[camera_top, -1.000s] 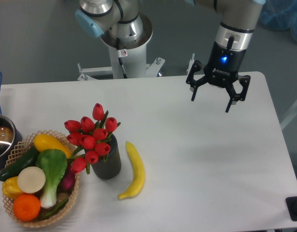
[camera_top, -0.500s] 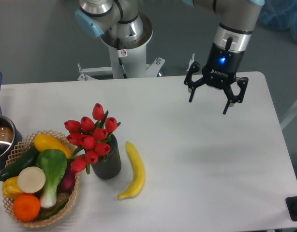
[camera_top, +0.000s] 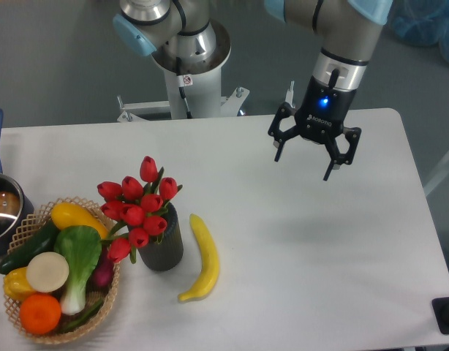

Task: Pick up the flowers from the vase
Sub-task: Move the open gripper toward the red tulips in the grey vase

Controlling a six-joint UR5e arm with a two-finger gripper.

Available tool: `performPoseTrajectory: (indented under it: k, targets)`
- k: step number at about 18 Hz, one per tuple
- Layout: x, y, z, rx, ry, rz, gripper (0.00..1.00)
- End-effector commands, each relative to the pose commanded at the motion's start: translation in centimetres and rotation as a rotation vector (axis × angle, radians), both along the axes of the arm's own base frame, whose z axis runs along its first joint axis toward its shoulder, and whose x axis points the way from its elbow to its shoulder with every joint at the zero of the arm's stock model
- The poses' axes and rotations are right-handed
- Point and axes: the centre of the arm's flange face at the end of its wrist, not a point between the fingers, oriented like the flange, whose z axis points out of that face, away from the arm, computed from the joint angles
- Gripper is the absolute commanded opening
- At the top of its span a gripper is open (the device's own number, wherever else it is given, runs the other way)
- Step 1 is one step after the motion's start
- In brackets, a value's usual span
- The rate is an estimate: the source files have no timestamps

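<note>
Gripper (camera_top: 303,157) spread, empty, well apart from flowers (camera_top: 137,207). Bunch likely light, soft; pinch clustered buds above vase (camera_top: 163,248) rim.

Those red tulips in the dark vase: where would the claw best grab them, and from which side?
Probably from above, closing on the flowers near where the heads bunch over the vase. The stems are hidden inside, the wicker basket crowds one side, and the open gripper is still well off to the right.
</note>
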Motion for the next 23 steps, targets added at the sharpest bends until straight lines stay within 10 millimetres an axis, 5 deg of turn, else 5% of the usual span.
performPoseTrajectory:
  k: [11,16,23]
  targets:
    - [-0.2,1.2,-1.1,0.125,-0.076,-0.029,1.0]
    - [3.6,4.3,-4.5,0.114,-0.089,-0.177,1.0]
    - [6.3,7.0,-4.3,0.206,-0.14,-0.238,1.0]
